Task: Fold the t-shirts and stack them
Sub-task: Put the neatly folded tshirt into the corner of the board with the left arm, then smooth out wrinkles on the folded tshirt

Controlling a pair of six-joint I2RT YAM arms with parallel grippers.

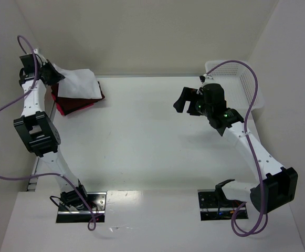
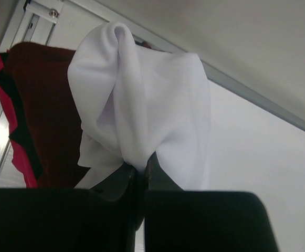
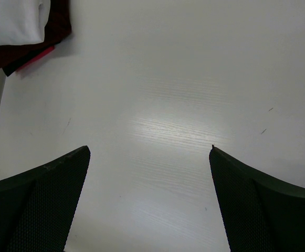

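**Left hand** [image 1: 53,75]: positioned over the 10 o'clock corner of the table [image 1: 142,142]. The jaws are narrow and pinched on a gathered edge of the white t-shirt [image 1: 79,83]. In the left wrist view, the cloth rises from between the fingers [image 2: 115,185] in a bunched fold, with the pinched edge lifted.

**T-shirts:** the rest of the white t-shirt lies on top of the dark red t-shirts [image 1: 77,104]. These form a flat stack at the same 10 o'clock corner. Dark red edges show past the white cloth on its 6 o'clock side, and a brighter red layer shows at the 8 o'clock edge.

**Right hand** [image 1: 191,93]: raised above the table toward 2 o'clock, well apart from the stack. The jaws are wide and hold nothing. The right wrist view shows only bare table between them.

**Basket** [image 1: 246,79]: white mesh, at the 2 o'clock corner, just beyond the right hand.
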